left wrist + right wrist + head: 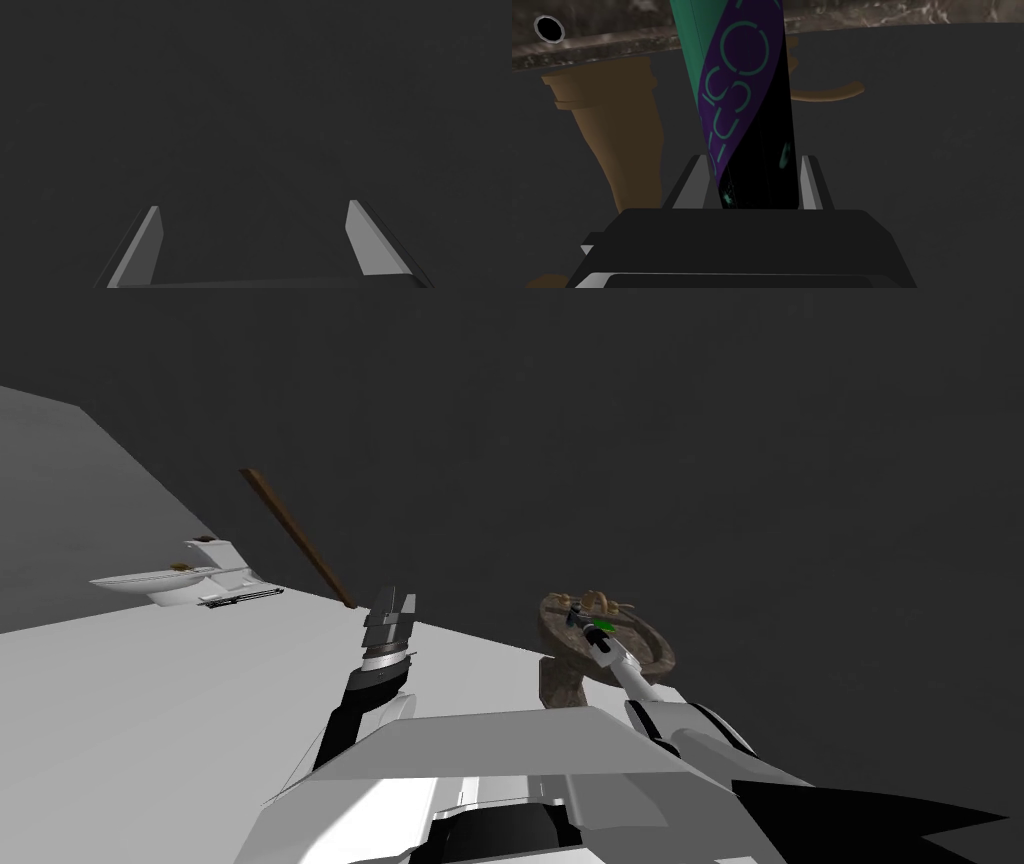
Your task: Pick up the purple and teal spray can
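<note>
The purple and teal spray can (742,100) stands slightly tilted between the two fingers of my right gripper (757,185), which press its lower sides. In the head view that gripper (583,621) is stretched out over the brown stone pedestal sink (655,660), with a green speck of the can (594,624) showing at its tip. Whether the can's base rests on anything is hidden. My left gripper (392,606) hangs in front of my chest, and its fingers (372,240) stand wide apart before a dark wall.
Brown tap fittings (612,135) rise beside the can, against the sink's marbled rim (862,20) with its round overflow hole (549,28). A white toilet (190,578) stands at the far left. A brown bar (297,538) leans along the dark wall.
</note>
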Tool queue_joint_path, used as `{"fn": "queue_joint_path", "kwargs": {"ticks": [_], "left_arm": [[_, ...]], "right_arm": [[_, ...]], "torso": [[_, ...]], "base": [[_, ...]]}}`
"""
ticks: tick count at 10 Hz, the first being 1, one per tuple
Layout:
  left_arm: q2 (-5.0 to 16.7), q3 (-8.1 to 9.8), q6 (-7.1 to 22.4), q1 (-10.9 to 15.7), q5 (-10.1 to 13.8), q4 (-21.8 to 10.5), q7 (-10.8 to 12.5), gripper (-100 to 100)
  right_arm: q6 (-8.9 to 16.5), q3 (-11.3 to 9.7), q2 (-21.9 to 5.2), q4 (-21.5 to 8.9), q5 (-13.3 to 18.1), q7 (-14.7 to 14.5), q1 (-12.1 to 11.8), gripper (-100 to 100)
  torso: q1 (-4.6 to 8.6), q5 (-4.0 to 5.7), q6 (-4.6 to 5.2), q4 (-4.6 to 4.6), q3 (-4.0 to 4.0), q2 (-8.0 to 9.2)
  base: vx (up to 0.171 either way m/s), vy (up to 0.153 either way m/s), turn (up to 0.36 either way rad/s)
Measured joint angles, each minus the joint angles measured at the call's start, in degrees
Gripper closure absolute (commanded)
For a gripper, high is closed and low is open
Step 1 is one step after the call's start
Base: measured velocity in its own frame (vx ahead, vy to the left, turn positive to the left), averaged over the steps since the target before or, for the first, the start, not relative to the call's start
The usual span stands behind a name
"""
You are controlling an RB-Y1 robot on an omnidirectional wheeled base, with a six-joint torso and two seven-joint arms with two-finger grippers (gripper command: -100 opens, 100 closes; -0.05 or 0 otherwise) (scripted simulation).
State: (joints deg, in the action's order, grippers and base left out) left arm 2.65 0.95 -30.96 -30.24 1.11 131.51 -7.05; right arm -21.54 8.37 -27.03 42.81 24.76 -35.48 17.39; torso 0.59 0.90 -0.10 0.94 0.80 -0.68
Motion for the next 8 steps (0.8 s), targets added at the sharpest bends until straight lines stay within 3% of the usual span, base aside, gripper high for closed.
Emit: {"fn": "queue_joint_path", "kwargs": {"ticks": [1, 6, 8], "left_arm": [[0.0, 0.0, 0.0, 0.0, 0.0, 0.0, 0.0, 0], [0.0, 0.0, 0.0, 0.0, 0.0, 0.0, 0.0, 0], [0.0, 0.0, 0.0, 0.0, 0.0, 0.0, 0.0, 0]], "right_arm": [[1.3, -0.3, 0.2, 3.0, 0.2, 0.4, -2.0, 100], [2.9, 0.6, 2.3, 8.6, 0.7, -0.3, -5.4, 100], [4.6, 0.8, 3.2, 11.2, 1.1, -0.2, -7.7, 100]], "torso": [[0.06, 0.08, -0.03, 0.08, 0.06, -0.05], [0.01, 0.27, -0.15, 0.26, 0.25, -0.23], [0.2, 0.42, -0.13, 0.43, 0.39, -0.36]], "base": [[0.005, -0.023, 0.003], [0.011, -0.026, 0.047], [0.016, -0.035, 0.037]]}}
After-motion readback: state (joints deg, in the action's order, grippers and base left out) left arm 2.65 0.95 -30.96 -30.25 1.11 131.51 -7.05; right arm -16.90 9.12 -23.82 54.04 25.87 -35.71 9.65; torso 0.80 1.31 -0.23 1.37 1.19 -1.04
